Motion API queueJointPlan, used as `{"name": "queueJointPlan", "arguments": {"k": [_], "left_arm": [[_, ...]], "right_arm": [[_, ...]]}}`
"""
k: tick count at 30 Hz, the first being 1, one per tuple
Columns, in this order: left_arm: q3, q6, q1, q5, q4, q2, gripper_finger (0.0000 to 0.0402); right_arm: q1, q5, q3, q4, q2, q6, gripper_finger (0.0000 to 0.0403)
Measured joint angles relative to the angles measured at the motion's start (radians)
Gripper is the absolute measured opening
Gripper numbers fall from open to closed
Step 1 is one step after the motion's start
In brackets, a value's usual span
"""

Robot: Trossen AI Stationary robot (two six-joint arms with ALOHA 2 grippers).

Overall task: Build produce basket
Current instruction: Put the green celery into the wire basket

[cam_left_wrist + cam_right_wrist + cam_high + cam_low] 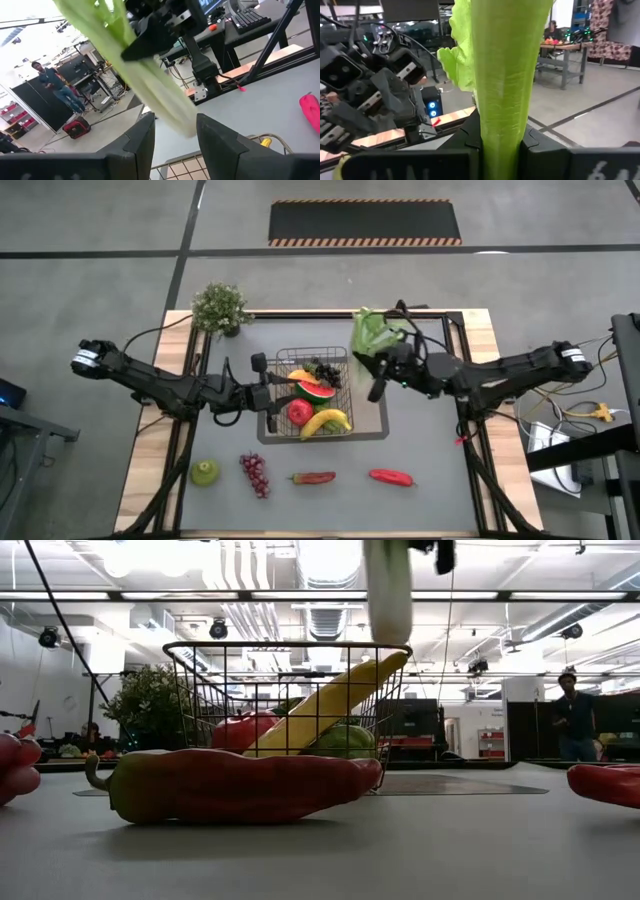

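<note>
The right gripper [381, 376] is clamped on the leek [502, 90], with its stalk pinched between the two fingers and the leafy end fanning out past them. In the high view the leek [372, 335] sits right of centre, just beside the right rim of the basket [283, 363] and above table level. The low view shows its pale end [389, 590] hanging just above the basket's top rim at upper centre.

The left gripper [258, 392] waits at the basket's left side, fingers [137, 145] partly open and empty.

Handling judgement:
- The leek appears light, long and fairly stiff, with a smooth stalk that could slide in the grip.
- Hold it on the firm stalk, not the thin leaves, which look likely to bend.
- It is roughly as long as the basket is wide. Lay it slanted across the fruit already inside.
</note>
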Motion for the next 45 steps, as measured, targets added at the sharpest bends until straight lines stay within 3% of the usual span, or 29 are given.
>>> {"name": "queueJointPlan", "arguments": {"k": [10,21,33,37,45], "left_arm": [[-0.002,0.011,-0.001,0.000,-0.002,-0.030,0.0128],[-0.066,0.010,-0.004,0.000,0.004,-0.119,0.0128],[-0.084,-0.018,-0.010,0.005,-0.004,-0.168,0.0128],[-0.084,-0.018,-0.010,0.005,-0.001,-0.167,0.0128],[-0.084,-0.018,-0.011,0.005,-0.003,-0.167,0.0128]], "right_arm": [[-0.113,-0.211,0.180,-0.060,0.241,0.016,0.0033],[-0.143,-0.230,0.396,-0.358,0.445,0.046,0.0033],[-0.170,-0.227,0.464,-0.388,0.570,0.133,0.0038],[-0.175,-0.219,0.464,-0.400,0.578,0.157,0.0069],[-0.178,-0.219,0.464,-0.428,0.572,0.166,0.0174]]}}
